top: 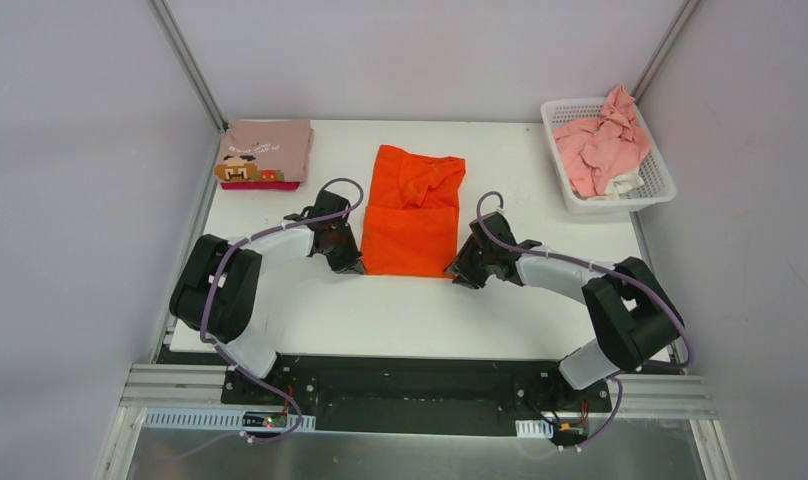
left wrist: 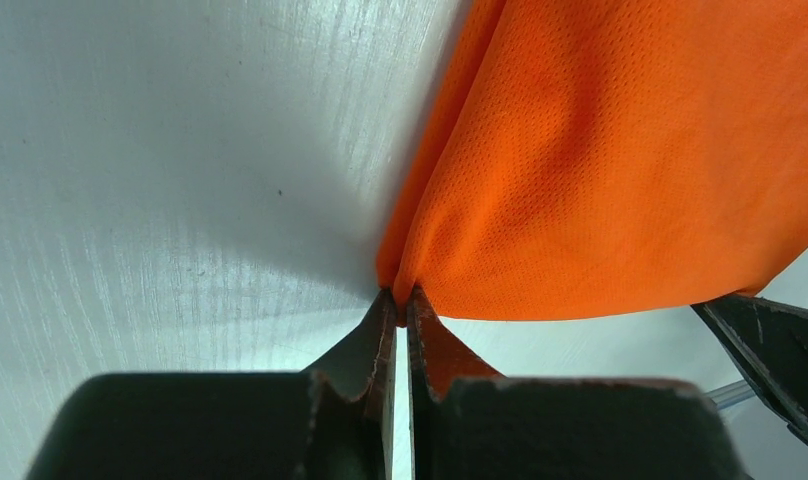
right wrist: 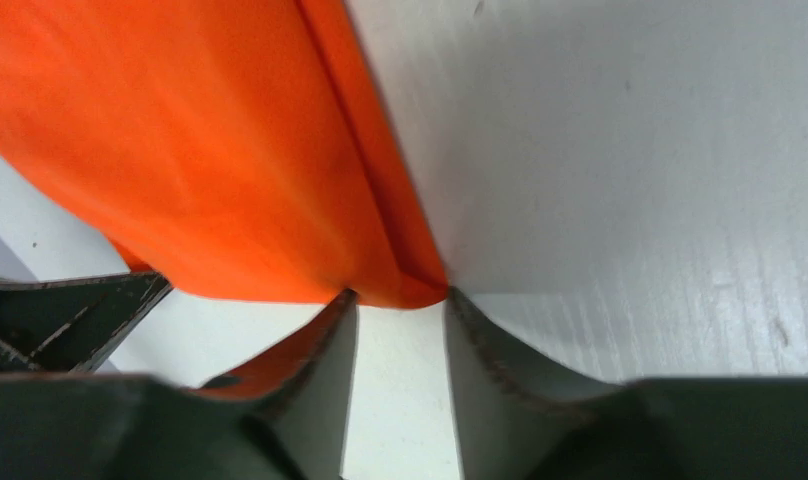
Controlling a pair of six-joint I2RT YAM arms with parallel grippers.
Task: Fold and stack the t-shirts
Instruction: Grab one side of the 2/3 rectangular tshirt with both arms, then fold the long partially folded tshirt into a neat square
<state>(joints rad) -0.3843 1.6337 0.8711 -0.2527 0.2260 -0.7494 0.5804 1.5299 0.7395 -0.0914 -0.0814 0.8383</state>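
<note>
The bright orange t-shirt (top: 410,215) lies partly folded in the middle of the table, its near half flat and its far half rumpled. My left gripper (top: 346,262) is at its near left corner; in the left wrist view the gripper (left wrist: 400,295) is shut on a pinch of the orange t-shirt (left wrist: 600,170). My right gripper (top: 461,271) is at the near right corner; in the right wrist view the gripper (right wrist: 395,298) is open, with the corner of the orange t-shirt (right wrist: 210,150) lying between its tips. A folded dusty-pink t-shirt with a pixel face (top: 265,150) sits at the far left on a magenta one (top: 272,184).
A white lattice basket (top: 663,190) at the far right holds crumpled light pink t-shirts (top: 600,145). Grey walls with metal posts enclose the table on three sides. Both arms curve in from the near edge toward the shirt.
</note>
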